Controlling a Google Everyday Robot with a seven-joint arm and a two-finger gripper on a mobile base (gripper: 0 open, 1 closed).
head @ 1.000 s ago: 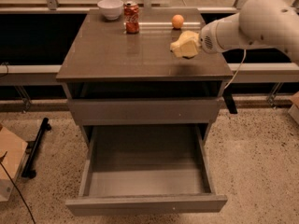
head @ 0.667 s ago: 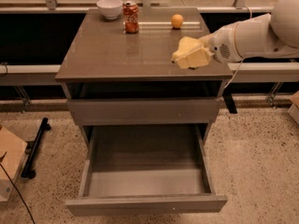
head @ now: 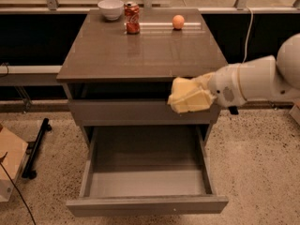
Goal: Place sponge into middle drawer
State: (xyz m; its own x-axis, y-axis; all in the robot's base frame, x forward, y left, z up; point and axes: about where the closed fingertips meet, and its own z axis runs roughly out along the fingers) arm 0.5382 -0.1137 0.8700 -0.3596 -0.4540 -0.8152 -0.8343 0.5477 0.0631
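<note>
The pale yellow sponge is held in my gripper in the air, in front of the cabinet's right front edge and above the right side of the open middle drawer. The white arm reaches in from the right. The drawer is pulled out wide, with a flat grey floor and nothing in it. The closed plain grey drawer front sits above it, just behind the sponge.
On the cabinet top at the back stand a white bowl, a red soda can and an orange ball. A cardboard box and a black stand lie on the floor at left.
My gripper has carried the sponge from above the cabinet top's right side forward and down, past the front edge, to above the open drawer.
</note>
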